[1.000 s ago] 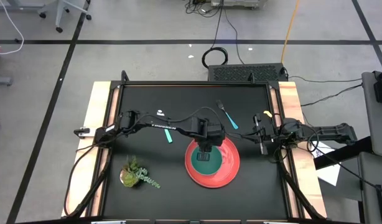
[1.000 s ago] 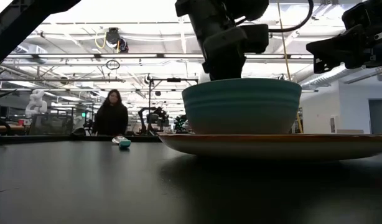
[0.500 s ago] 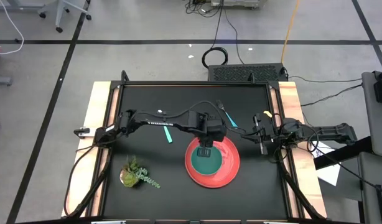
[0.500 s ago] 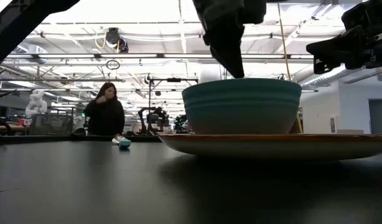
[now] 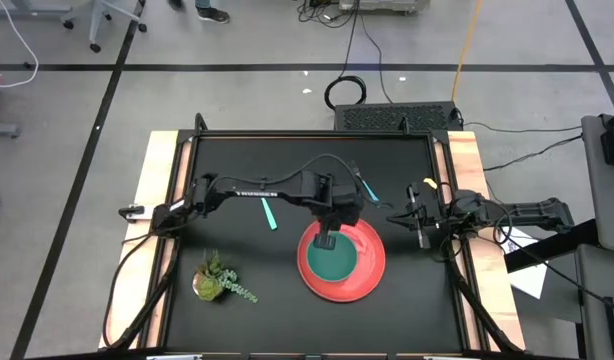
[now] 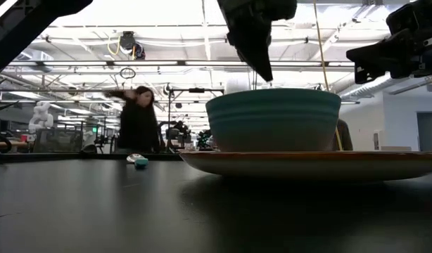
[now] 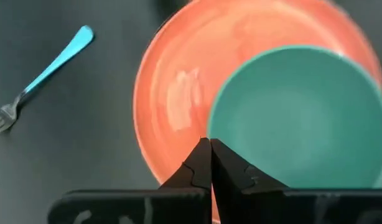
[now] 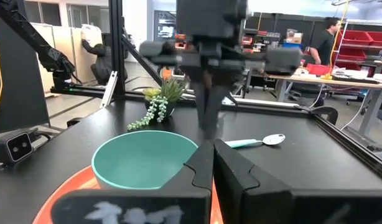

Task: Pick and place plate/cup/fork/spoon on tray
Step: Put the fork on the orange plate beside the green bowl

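The teal-green cup (image 5: pixel 335 262) stands upright in the coral-red plate (image 5: pixel 371 268), which lies flat on the black table. My left gripper (image 5: pixel 327 240) is shut and empty, pointing down just above the cup's far rim; in the low view its tips (image 6: pixel 264 73) are clear of the cup (image 6: pixel 272 119). The fork (image 5: pixel 367 189) lies on the table beyond the plate, and the spoon (image 5: pixel 269 213) lies to the plate's far left. My right gripper (image 5: pixel 395 214) is shut and empty, held above the table right of the plate.
A small potted plant (image 5: pixel 215 281) stands at the near left. The table has raised wooden side rails (image 5: pixel 157 200). A person (image 6: pixel 137 119) moves in the room beyond the far edge. The black mat left of the plate has open room.
My left gripper has risen from the cup's rim and drawn a little toward the far edge, and now stands clear above it. The cup has stayed upright in the plate. The person behind the table has moved an arm.
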